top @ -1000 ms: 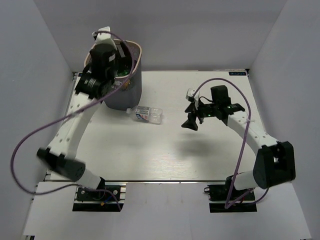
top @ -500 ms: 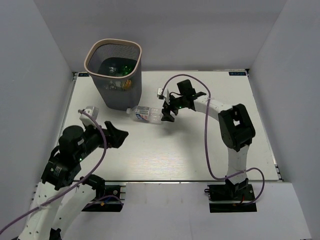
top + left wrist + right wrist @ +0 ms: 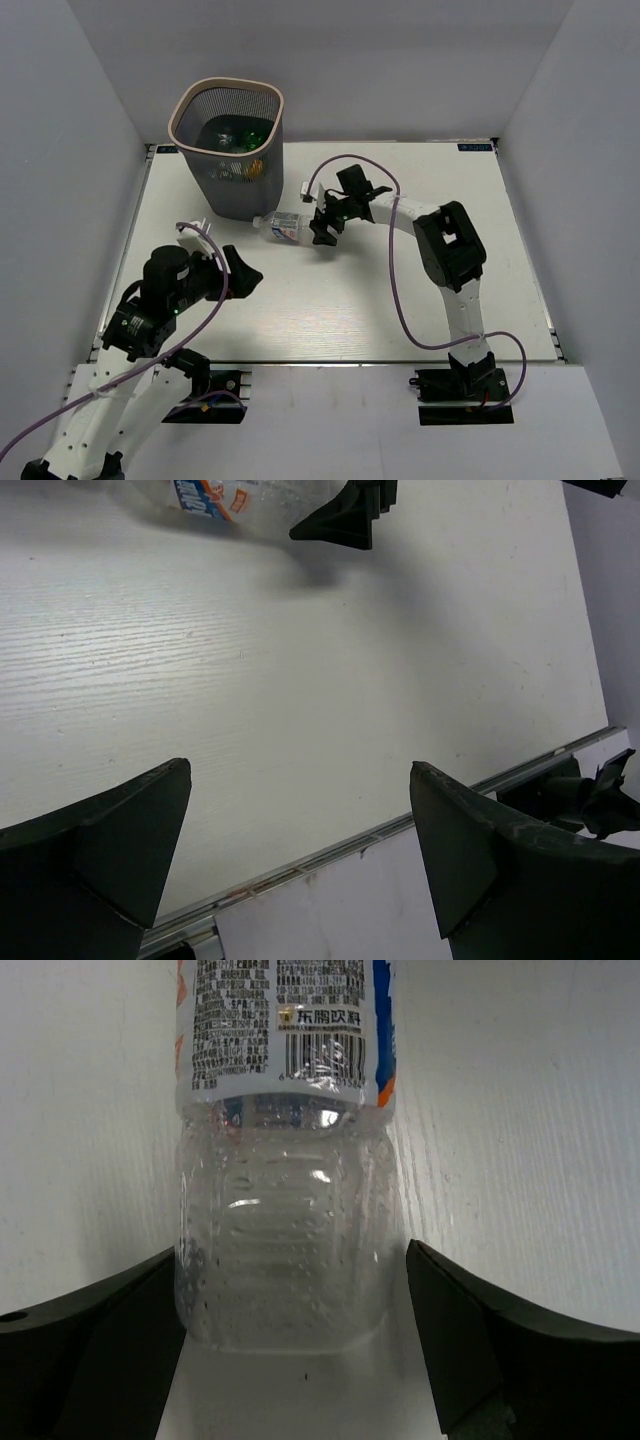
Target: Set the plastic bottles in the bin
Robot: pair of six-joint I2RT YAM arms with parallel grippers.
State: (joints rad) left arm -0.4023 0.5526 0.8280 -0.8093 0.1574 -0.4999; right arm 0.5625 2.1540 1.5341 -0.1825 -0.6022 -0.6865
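Bottle (image 3: 285, 226), overhead: clear and labelled, lying on its side on the bench (image 3: 400, 300) just beside the foot of the bin; its long axis runs left-right, narrow end towards the bin.
Bin (image 3: 225, 88), overhead: upright, with green bottles (image 3: 232, 135) already inside.
Right gripper (image 3: 322, 222), overhead: at the bottle's right end, much the nearer arm.
Left gripper (image 3: 240, 272), overhead: near its own base, well apart from the bottle.
Change, overhead: a second ago the left arm reached over the bin and the right gripper hung well right of the bottle. The left has since retreated and the right has closed in, while the bottle is unmoved.
Left wrist: fingers (image 3: 110, 850) are spread over bare bench and hold nothing.
Right wrist: fingers (image 3: 90, 1340) are spread and straddle the bottle's base. The axis points straight ahead and the jaws are not clamped. Whether they touch the bottle is unclear.
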